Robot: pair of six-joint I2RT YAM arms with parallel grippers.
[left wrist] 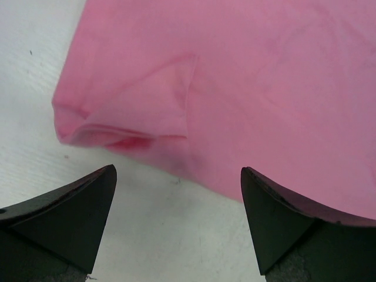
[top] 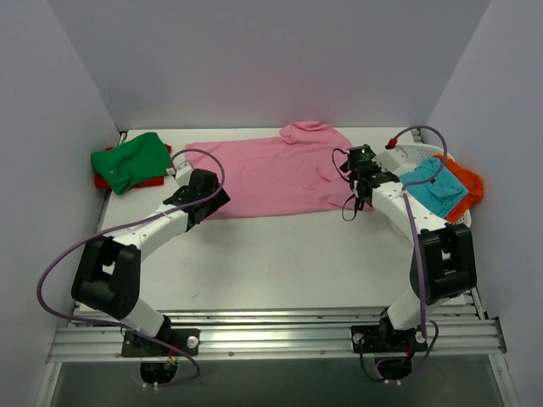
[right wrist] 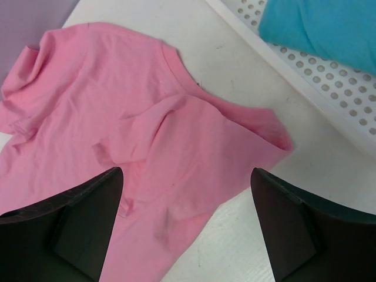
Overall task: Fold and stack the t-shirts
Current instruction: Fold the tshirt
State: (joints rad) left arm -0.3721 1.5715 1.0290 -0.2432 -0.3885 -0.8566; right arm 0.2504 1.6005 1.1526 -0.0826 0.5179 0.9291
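pink shirt (top: 271, 174) stretched left-right on table (top: 280, 254); left gripper (top: 212, 197) at near-left corner, right gripper (top: 363, 182) at near-right corner, both spread wide, empty, cloth just ahead.

Wide-spread hand (right wrist: 187, 173) hovers over rumpled pink shirt (right wrist: 117, 117) beside basket (right wrist: 329, 82) holding teal shirt (right wrist: 317, 29).

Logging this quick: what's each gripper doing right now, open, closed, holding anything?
Left gripper: open, empty, over a corner of the pink t-shirt.
Right gripper: open, empty, over the same shirt.
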